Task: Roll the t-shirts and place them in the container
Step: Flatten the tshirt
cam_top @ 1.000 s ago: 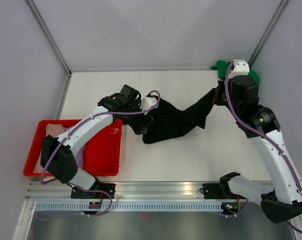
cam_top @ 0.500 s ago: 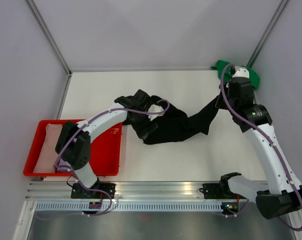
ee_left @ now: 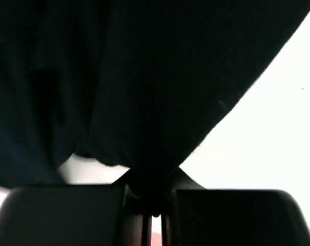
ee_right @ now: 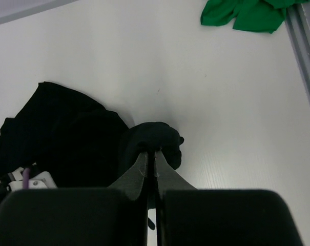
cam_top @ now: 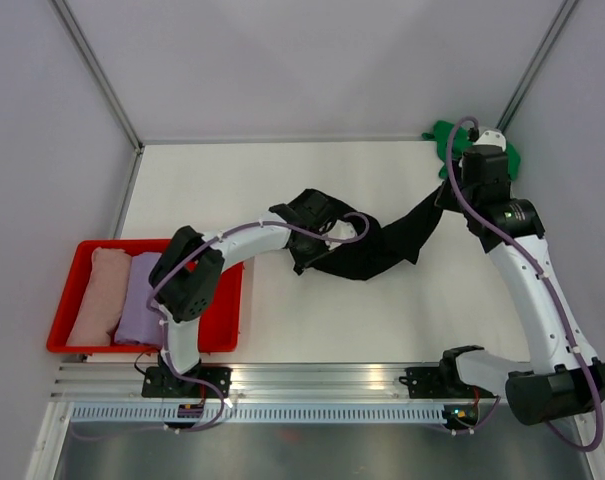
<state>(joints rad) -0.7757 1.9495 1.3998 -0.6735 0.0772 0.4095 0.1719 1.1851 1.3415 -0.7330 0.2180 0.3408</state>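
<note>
The white table stands between pale walls, and I see both arms reaching over it. The left gripper has its jaws pressed together on a fold of the black t-shirt. In the left wrist view the dark cloth spreads out from the fingertips and fills nearly everything ahead of them. The right gripper is also closed tight, with a bunch of the same shirt pinched at its tips. So the shirt is stretched between the two grippers, over the table. The green t-shirt lies crumpled beyond the right gripper, in the far corner, apart from it. Behind the left gripper, near the base of its arm, the red tray holds the pink t-shirt and the lavender t-shirt, two long bundles side by side.
</note>
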